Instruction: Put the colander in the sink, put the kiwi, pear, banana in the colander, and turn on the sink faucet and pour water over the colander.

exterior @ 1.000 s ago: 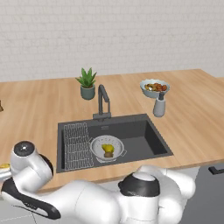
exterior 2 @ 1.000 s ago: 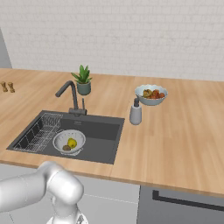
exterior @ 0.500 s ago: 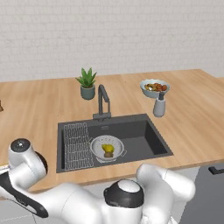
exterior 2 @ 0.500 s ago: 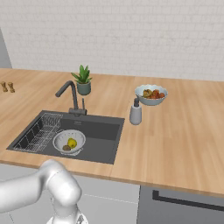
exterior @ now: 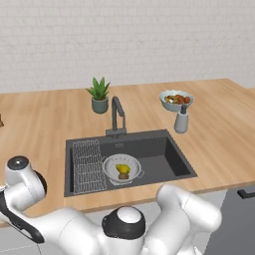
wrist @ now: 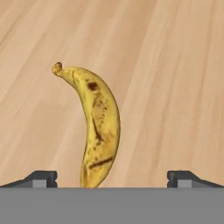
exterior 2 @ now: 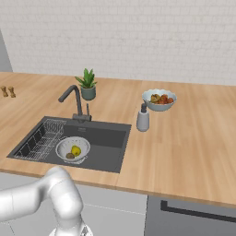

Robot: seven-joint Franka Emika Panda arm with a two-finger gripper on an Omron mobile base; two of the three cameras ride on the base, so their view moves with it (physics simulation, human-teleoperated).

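The gripper (wrist: 112, 177) is spread wide above the banana (wrist: 97, 131) (lying free on the wooden counter (wrist: 175, 65)), so that it can be straddled.

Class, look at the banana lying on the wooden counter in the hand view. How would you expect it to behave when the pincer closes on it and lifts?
The banana is curved and lies flat on the counter, so it probably won't roll but may pivot if nudged at one end. Its brown-speckled skin suggests ripeness: likely soft and bruisable under a hard squeeze. It looks stiff enough to lift whole.
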